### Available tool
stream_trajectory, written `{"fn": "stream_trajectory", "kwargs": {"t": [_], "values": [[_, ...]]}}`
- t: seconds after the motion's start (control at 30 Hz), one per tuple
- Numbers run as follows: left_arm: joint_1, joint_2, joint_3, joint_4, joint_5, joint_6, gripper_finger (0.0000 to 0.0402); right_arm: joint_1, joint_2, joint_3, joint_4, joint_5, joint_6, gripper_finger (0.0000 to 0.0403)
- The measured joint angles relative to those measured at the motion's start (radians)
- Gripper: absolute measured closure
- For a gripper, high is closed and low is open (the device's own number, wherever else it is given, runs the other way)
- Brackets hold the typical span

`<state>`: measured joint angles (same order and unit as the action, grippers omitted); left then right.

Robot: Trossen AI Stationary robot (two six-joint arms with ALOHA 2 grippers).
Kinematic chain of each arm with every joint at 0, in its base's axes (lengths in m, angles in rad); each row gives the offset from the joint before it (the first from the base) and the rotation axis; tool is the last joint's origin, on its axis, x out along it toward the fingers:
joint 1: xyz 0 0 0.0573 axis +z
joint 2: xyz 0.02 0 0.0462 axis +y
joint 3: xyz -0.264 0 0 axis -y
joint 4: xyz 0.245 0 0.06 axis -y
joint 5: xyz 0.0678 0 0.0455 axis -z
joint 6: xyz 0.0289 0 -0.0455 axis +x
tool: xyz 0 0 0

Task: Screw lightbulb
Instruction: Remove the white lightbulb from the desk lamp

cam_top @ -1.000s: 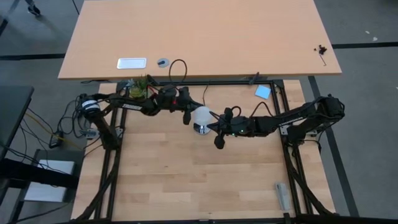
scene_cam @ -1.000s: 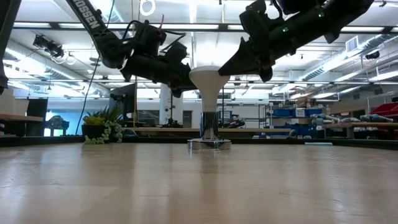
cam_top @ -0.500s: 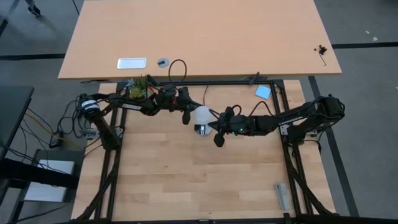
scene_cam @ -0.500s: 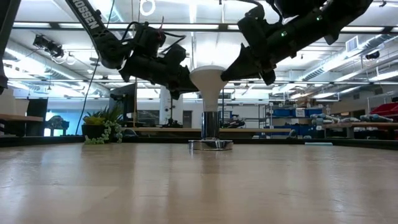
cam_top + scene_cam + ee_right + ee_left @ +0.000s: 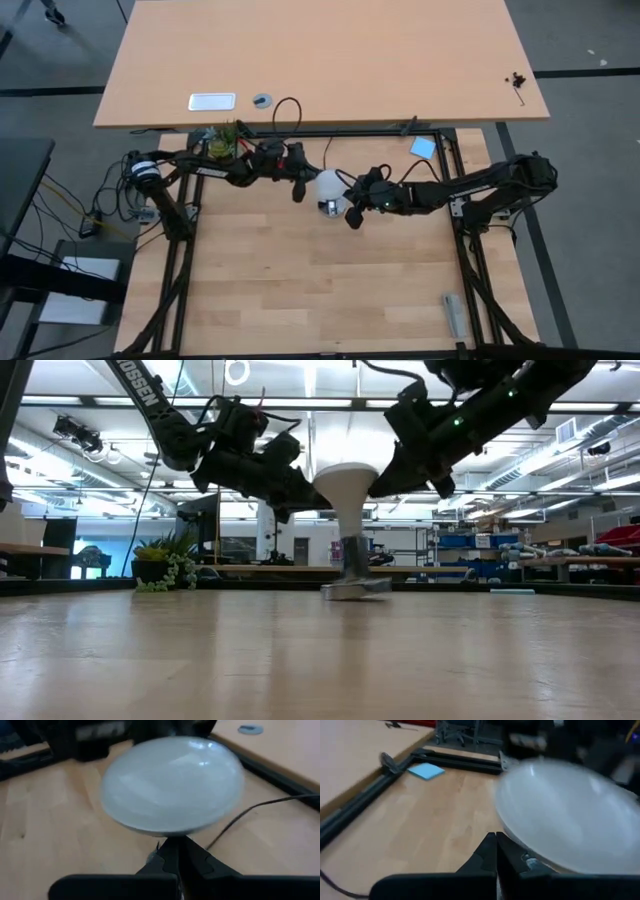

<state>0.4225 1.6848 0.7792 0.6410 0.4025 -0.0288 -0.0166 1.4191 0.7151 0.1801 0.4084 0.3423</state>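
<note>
Wooden tabletop (image 5: pixel 300 290) bore the fragile, slippery lightbulb (image 5: pixel 329 186), best held lightly around its globe; both grippers' jaws were shut.

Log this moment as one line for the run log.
left gripper: beside lightbulb | right gripper: at its other side | lightbulb: tilted in socket base | base: partly lifted off table

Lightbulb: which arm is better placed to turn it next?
Probably the right. Its hand sits against the lightbulb globe, which leans on its socket base. The left hand flanks the other side, suited to steadying.
</note>
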Motion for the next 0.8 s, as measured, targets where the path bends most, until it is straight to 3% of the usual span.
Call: {"fn": "stream_trajectory", "kwargs": {"t": [0.33,0.63,0.8], "values": [[-0.003,0.001,-0.002,0.001,0.000,0.019,0.0401,0.033,-0.147,0.001,-0.084,0.008,-0.002,0.0392],[-0.002,0.001,-0.001,0.012,-0.013,0.019,0.0401,0.038,-0.152,0.002,-0.150,-0.002,0.023,0.0392],[-0.001,0.001,0.003,0.024,-0.027,0.018,0.0401,0.051,-0.152,0.002,-0.089,0.006,0.003,0.0391]]}}
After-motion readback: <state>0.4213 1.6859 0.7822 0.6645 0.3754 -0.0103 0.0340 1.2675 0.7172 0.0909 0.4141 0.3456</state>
